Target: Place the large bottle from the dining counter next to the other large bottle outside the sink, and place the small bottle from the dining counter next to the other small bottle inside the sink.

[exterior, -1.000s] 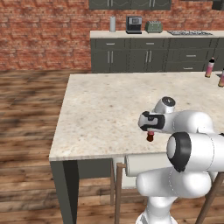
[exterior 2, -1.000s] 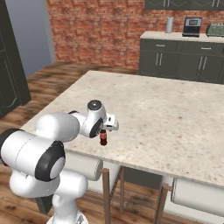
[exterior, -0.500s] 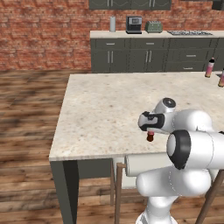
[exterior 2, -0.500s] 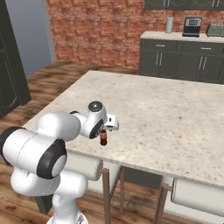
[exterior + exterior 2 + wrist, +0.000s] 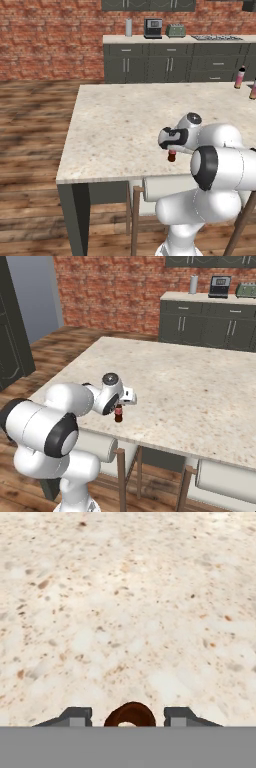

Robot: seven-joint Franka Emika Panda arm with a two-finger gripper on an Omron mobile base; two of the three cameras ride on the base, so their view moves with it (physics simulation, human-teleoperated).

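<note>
Bench (image 5: 115,125): beige speckled slab on dark base.
Hand (image 5: 128,718): pointing straight down, fingers (image 5: 75,716) open either side of the small bottle, not touching it.
Small bottle (image 5: 171,155): upright near bench's front edge, under hand.

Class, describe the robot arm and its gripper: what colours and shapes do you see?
The arm is made of rounded glossy white segments with dark grey bands at the joints. The gripper is a white and black hand ending in two small dark grey fingertips.
</note>
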